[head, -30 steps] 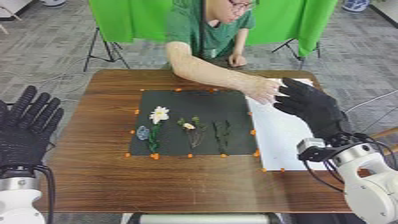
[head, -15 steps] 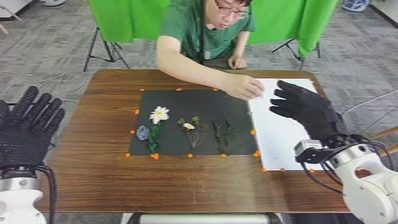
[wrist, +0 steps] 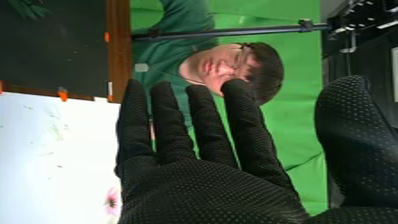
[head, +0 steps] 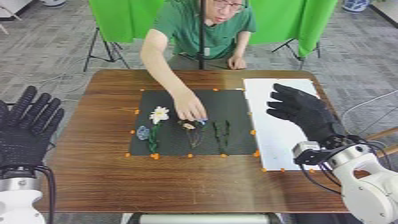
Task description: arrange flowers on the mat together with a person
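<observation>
Reaching in from twelve o'clock, the person's hand (head: 188, 106) is over the dark mat (head: 174, 143), a small blue bloom (head: 202, 121) at its fingertips beside the middle sprig (head: 188, 126): the person's placing turn, I'd say! White flower (head: 159, 115) at ten o'clock, leafy sprig (head: 222, 137) at four. The robot's right hand (head: 302, 107) hangs above the white sheet (head: 271, 140) at three, fingers extended, nothing held; its left hand (head: 25, 132), fingers straight, rests at nine. Next calls for patience, then perhaps the pink flower (wrist: 111, 201) on that sheet.
</observation>
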`<state>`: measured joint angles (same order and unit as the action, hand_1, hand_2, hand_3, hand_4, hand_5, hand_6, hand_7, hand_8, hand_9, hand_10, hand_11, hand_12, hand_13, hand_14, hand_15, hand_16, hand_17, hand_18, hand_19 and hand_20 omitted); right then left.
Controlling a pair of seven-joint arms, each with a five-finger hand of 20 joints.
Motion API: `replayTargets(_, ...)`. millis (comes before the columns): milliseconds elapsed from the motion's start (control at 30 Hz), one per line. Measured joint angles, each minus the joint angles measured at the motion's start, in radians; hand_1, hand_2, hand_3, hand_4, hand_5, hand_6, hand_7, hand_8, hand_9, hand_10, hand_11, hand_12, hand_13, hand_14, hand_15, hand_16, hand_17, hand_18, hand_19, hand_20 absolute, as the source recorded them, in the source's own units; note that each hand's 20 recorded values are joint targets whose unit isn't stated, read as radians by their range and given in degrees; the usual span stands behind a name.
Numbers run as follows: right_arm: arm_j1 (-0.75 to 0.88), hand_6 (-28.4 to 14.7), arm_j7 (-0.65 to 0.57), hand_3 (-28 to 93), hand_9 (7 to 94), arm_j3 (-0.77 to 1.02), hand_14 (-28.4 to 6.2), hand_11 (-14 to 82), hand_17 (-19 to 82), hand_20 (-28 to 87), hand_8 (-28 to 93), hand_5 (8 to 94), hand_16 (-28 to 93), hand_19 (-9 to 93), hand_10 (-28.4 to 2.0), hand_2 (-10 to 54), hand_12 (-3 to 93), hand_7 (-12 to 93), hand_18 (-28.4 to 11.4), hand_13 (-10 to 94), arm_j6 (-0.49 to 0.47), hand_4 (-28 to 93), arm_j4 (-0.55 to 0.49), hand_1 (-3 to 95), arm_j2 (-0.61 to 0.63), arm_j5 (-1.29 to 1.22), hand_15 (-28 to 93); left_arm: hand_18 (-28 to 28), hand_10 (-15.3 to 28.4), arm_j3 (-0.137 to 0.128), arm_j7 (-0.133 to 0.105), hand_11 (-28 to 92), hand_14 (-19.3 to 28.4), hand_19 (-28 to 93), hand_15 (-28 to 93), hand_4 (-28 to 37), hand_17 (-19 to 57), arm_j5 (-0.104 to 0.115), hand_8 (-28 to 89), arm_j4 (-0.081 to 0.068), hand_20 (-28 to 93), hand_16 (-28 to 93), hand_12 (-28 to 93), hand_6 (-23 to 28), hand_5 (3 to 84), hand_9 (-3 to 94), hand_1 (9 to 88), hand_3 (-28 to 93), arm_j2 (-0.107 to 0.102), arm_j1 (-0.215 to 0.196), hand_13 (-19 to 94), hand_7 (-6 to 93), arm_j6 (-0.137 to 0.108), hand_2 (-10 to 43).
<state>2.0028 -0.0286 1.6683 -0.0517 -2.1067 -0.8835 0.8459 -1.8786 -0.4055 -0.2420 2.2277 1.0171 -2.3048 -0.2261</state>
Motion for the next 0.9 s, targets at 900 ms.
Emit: replayTargets(900,-0.022,-4.7,-0.001,74,32.6,-0.024,-14.8,2.1,8,9,-7,36.1,24,35,-14.5,5.5,16.8,10,-14.5,25,0.024,-21,0.003,22.0,0.01,0.158,7,13.7,13.8,0.001,0.0,16,13.5,29,24,-28.3,-5.6,0.004,-9,0.0,11,-5,9,6.9,41.4,35.0,21.2,68,0.0,-0.002,25,9.9,0.001,18.2)
